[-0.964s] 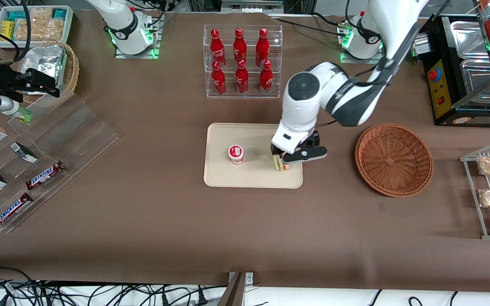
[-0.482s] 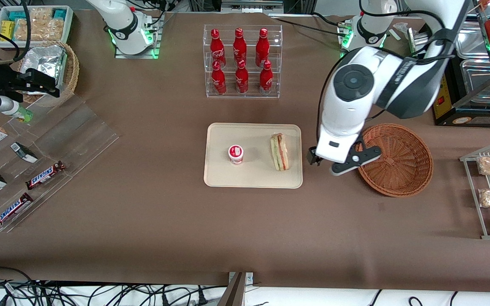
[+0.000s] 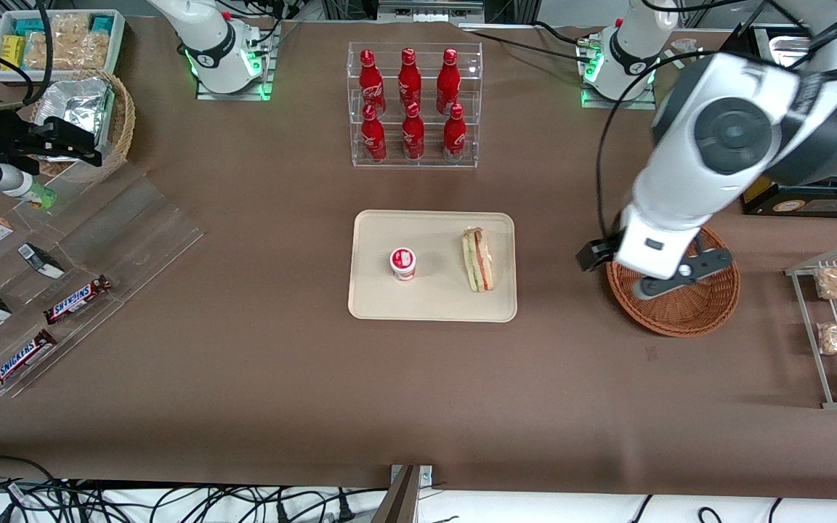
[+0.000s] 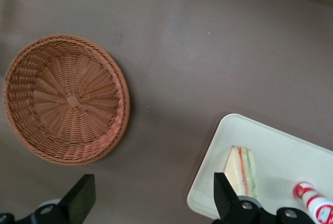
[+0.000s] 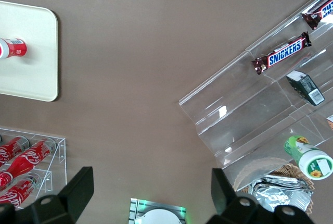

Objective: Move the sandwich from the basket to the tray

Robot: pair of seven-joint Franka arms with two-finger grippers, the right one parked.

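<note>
The sandwich point(image 3: 477, 259) lies on the tray point(image 3: 433, 305) beside a small cup point(image 3: 403, 263), while the gripper point(image 3: 633, 274) hangs spread wide and empty-handed above the basket point(image 3: 687, 312).

Reddish-brown woven basket point(image 4: 65, 105); cream tray point(image 3: 433, 305); pale sandwich point(image 3: 477, 259), red-green layers; black-fingered gripper point(image 4: 151, 199) spread.

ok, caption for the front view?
Sandwich on tray; open gripper above the empty basket.
</note>
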